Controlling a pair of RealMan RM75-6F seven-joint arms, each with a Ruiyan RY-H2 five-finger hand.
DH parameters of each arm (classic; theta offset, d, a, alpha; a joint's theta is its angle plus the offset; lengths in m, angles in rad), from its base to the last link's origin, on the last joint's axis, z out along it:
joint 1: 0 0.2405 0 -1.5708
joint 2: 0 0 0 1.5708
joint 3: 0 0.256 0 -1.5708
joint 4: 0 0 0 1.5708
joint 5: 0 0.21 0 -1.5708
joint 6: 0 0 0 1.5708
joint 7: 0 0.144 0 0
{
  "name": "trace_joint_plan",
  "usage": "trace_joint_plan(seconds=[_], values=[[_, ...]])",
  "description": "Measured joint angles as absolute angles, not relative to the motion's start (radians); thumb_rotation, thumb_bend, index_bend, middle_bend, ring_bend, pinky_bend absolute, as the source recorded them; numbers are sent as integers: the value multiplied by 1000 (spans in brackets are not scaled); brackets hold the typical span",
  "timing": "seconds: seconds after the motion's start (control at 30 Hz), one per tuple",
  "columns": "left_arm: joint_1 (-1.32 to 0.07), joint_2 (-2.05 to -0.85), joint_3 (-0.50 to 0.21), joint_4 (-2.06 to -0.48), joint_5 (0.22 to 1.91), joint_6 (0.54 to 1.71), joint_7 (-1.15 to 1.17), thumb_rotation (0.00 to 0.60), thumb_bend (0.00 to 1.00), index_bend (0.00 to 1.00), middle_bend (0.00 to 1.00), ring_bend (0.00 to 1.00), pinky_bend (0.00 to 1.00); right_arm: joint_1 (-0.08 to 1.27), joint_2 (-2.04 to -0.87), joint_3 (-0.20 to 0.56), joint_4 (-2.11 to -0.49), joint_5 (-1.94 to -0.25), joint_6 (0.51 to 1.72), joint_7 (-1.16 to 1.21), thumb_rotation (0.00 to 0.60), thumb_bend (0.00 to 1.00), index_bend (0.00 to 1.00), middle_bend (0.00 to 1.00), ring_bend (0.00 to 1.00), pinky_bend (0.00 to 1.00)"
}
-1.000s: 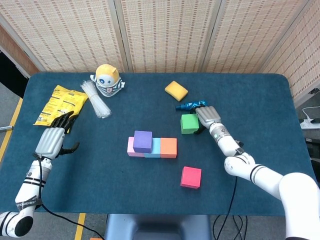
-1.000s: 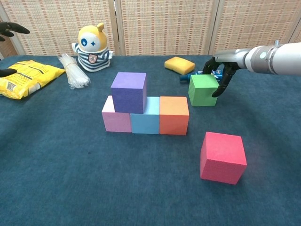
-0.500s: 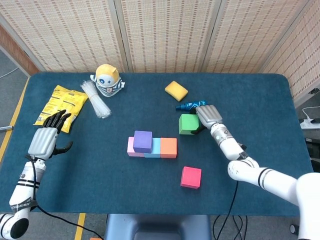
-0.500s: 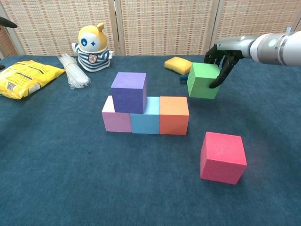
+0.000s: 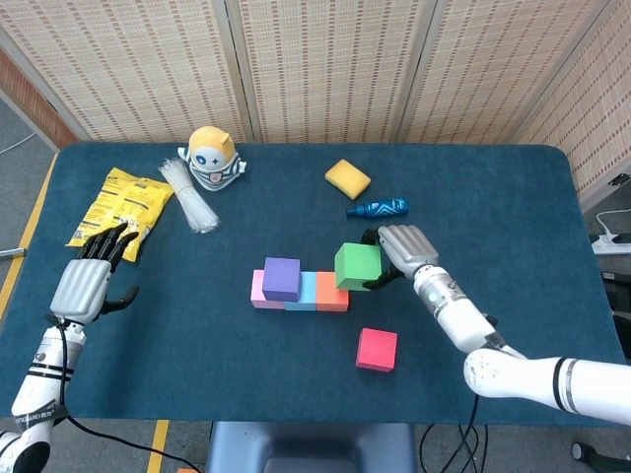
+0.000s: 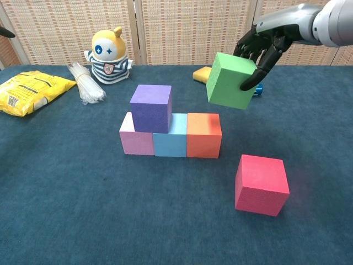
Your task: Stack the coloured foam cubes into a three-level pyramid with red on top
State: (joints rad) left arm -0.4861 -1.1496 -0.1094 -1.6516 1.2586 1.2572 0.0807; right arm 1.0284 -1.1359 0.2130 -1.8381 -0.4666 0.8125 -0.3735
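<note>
Three base cubes set, purple cube (image 6: pixel 150 107) on pink/blue. Right hand (image 6: pixel 263 45) fingers clamped on green cube (image 6: pixel 230 80), airborne and tilted above orange cube (image 6: pixel 204 134). Level it, lower square beside purple. Left hand (image 5: pixel 87 283) idle, fingers apart.

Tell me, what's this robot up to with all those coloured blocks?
It is building a small pyramid from foam cubes. Its right hand holds a green cube in the air, above and to the right of an orange cube. That cube sits in a row with a blue and a pink one, and a purple cube is already stacked on them. The red cube waits on the table.
</note>
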Motion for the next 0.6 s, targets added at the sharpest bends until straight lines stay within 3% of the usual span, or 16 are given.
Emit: trace_joint_plan(seconds=[0.27, 0.6], values=[[-467, -1152, -108, -1632, 1287, 1257, 40, 600, 335, 113, 21, 0, 103, 1146, -1224, 205, -1857, -281, 903, -473, 600, 221, 618, 486, 403, 386], [-445, -1156, -108, -1600, 1319, 1249, -29, 600, 336, 84, 15, 0, 103, 1234, -1320, 198, -1810, -175, 970, -574, 600, 221, 606, 486, 403, 386]])
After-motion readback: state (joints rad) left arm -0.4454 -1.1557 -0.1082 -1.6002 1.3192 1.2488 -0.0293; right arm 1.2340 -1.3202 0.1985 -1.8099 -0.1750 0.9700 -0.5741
